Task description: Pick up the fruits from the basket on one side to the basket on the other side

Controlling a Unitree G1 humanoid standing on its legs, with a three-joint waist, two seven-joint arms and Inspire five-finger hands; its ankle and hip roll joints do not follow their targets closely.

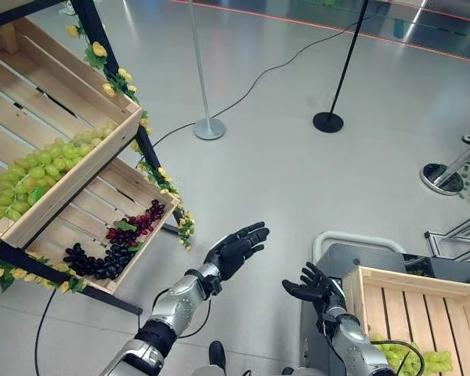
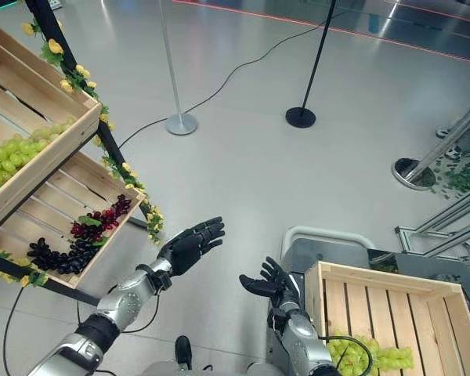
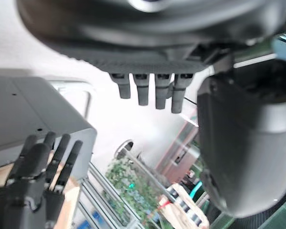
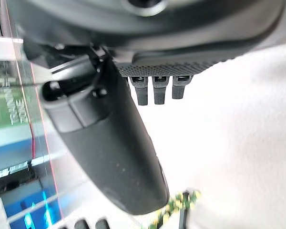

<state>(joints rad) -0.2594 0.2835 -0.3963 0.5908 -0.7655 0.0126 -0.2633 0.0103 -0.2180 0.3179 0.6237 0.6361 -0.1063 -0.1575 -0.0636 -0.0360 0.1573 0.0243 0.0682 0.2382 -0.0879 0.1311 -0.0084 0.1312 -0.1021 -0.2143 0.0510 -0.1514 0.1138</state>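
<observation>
Both empty, my left robot hand (image 1: 236, 249) and right robot hand (image 1: 309, 287) hover fingers spread, between dark grapes (image 1: 113, 249) and right crate (image 1: 411, 301).

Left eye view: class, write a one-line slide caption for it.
Both open, empty hands, left and right, hover between the shelf crates of green grapes and dark grapes and the right-side crate.

Both the left hand (image 1: 236, 249) and the right hand (image 1: 309, 285) hang in open air over bare floor (image 1: 298, 172), fingers spread, holding nothing. To the left hand's left, the lower crate (image 1: 102, 215) of dark grapes (image 1: 110, 254) lies open, its flowered frame post (image 1: 153, 168) alongside. Just right of the right hand stands the wooden crate's (image 1: 411, 301) near wall. Two pole stands (image 1: 209, 128) are well ahead.
</observation>
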